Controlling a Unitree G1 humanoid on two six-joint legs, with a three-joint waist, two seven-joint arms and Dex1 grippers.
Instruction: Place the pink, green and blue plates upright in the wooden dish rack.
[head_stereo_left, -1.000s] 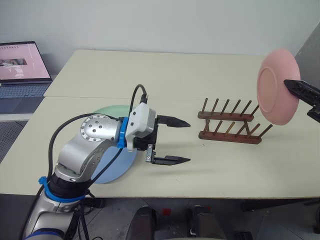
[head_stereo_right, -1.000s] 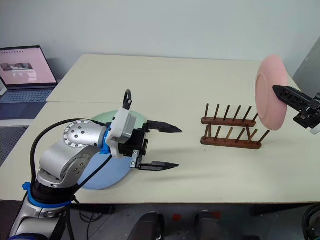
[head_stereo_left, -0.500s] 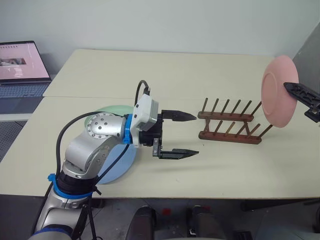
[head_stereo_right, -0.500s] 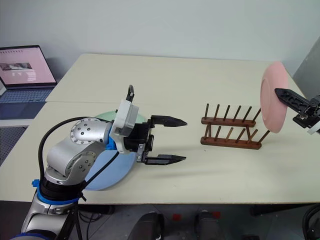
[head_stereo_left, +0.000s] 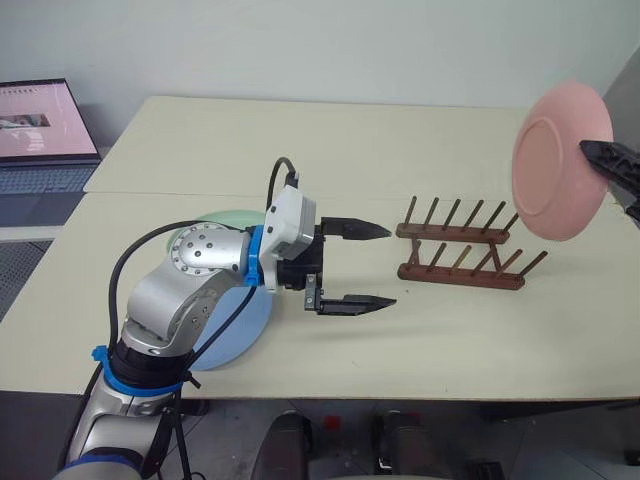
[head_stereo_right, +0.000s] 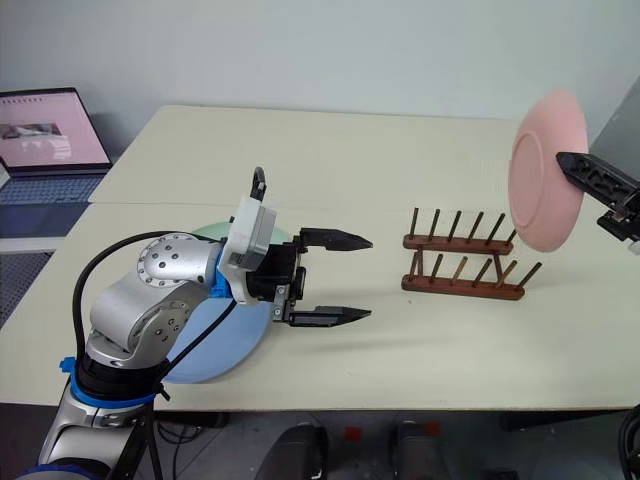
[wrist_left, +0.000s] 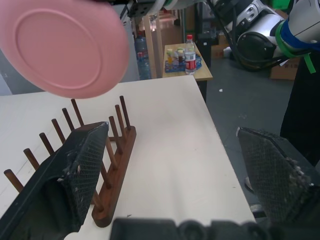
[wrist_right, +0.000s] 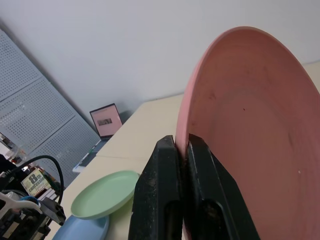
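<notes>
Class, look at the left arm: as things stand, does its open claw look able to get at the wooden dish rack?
Probably yes. The left claw hangs open, holding nothing, pointing at the wooden dish rack, with bare table between them.

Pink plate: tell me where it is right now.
The pink plate hangs upright in the air on the right, pinched by the right tool, above the right end of the rack.

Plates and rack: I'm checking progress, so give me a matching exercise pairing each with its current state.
Things:
1. pink plate
2. green plate
3. blue plate
4. wooden dish rack

States:
A. holds no plates
B. lying on the table, partly on top of the blue one
C. held on edge in the air by the right gripper
D. flat on the table, nearest the front edge

Pairs: 1-C, 2-B, 3-D, 4-A
</notes>
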